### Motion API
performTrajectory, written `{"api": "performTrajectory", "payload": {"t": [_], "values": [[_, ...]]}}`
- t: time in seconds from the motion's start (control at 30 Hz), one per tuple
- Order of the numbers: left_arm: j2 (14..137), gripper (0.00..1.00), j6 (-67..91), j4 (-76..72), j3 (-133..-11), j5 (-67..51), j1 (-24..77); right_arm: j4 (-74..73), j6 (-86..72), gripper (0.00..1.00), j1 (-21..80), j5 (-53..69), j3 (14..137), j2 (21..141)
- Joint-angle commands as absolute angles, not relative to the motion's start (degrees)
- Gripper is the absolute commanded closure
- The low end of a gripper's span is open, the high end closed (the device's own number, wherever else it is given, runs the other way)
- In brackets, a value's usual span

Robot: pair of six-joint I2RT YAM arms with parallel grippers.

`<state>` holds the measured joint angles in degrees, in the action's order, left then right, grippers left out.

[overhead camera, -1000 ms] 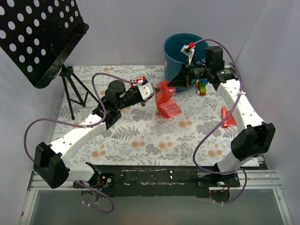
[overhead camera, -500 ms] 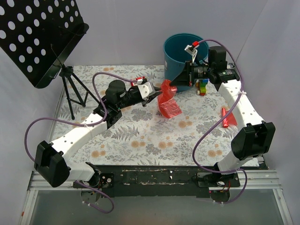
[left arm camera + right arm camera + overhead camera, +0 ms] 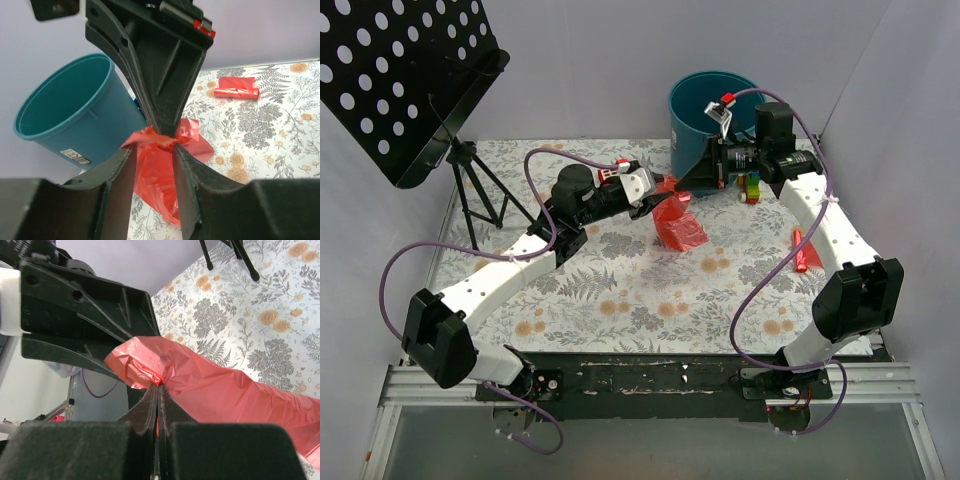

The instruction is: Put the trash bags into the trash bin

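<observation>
A crinkly red trash bag (image 3: 680,228) hangs from its bunched top down to the floral table, in front of the teal trash bin (image 3: 692,108). My right gripper (image 3: 688,185) is shut on the bag's gathered top, as the right wrist view shows (image 3: 158,386) with the film (image 3: 225,390) spreading beyond. My left gripper (image 3: 658,197) is open; its jaws straddle the bag (image 3: 157,180) just below the right fingertips (image 3: 153,150). The bin (image 3: 65,105) stands just behind. A second red bag, folded small (image 3: 236,87), lies on the table at the right (image 3: 807,250).
A black perforated music stand (image 3: 410,80) on a tripod (image 3: 480,195) stands at the back left. Small coloured blocks (image 3: 752,185) lie beside the bin under the right arm. White walls close in the back and sides.
My left gripper has opened at the bag and now straddles it. My right gripper has stayed shut on the bag's top, shifting slightly left and down.
</observation>
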<state>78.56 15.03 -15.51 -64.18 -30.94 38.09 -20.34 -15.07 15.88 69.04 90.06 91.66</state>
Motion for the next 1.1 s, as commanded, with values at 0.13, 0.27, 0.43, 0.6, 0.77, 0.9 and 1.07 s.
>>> {"api": "performTrajectory", "payload": {"t": [0.13, 0.27, 0.43, 0.6, 0.77, 0.9, 1.07], "values": [[80.1, 0.8, 12.4, -17.1, -67.2, -33.2, 38.7, -17.8, -16.4, 0.99, 16.4, 71.0, 88.7, 90.5], [80.3, 0.9, 10.3, -15.0, -67.1, -34.5, 38.8, -17.0, -17.4, 0.97, 16.4, 72.1, 88.5, 90.8], [80.2, 1.0, 10.5, -14.0, -67.1, -34.6, 38.8, -17.8, -15.8, 0.71, 16.4, 69.3, 88.2, 90.0], [79.4, 1.0, 11.1, -12.7, -66.9, -34.0, 38.8, -17.1, -15.2, 0.99, 16.3, 68.9, 88.3, 90.1], [76.8, 1.0, 11.0, -10.1, -65.7, -32.2, 38.7, -17.1, -15.6, 0.99, 13.3, 67.4, 88.4, 89.9], [74.8, 1.0, 11.5, -8.5, -64.5, -31.5, 38.5, -17.1, -15.8, 0.99, 11.8, 67.2, 87.4, 89.9], [75.3, 1.0, 12.3, -7.9, -64.8, -31.8, 38.4, -14.9, -18.5, 0.99, 12.1, 70.4, 86.4, 89.9]]}}
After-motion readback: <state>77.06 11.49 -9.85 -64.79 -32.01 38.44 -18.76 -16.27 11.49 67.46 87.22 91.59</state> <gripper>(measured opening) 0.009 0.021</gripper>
